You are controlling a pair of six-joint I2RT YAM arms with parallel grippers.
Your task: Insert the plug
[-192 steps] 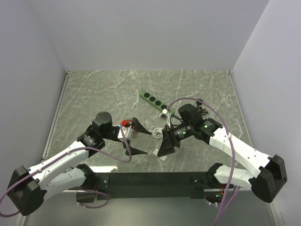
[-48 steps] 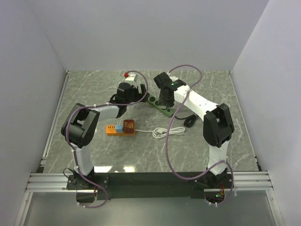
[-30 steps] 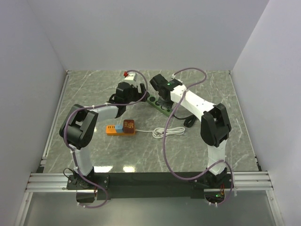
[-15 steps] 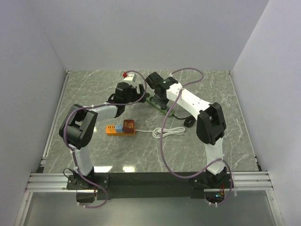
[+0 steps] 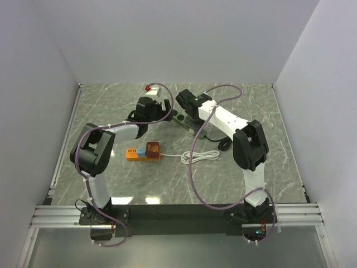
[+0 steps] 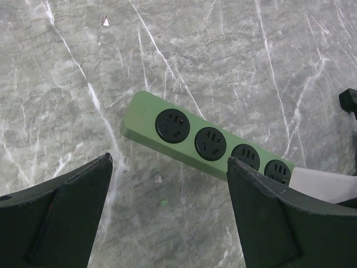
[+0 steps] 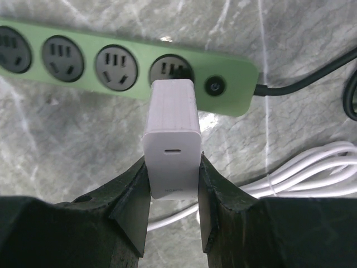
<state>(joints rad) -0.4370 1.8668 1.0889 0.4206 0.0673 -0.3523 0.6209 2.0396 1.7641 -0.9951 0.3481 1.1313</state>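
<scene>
Right jaws around faintly lettered plug (image 7: 172, 139)

Matt black plastic on my right fingers (image 7: 131, 206), smooth matt white plastic on the boxy plug (image 7: 172, 134); long green plastic power strip (image 7: 240, 78) showing satin sheen; grey veined marble-look tabletop (image 7: 83, 128) gleaming, polished.

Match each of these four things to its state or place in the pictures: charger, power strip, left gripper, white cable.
Things:
1. charger
2. power strip
3. left gripper
4. white cable

States or places:
A. open, holding nothing
B. green, lying flat on the table
C. held in the right gripper
D. looped loosely on the table

Pairs: 1-C, 2-B, 3-A, 4-D
</scene>
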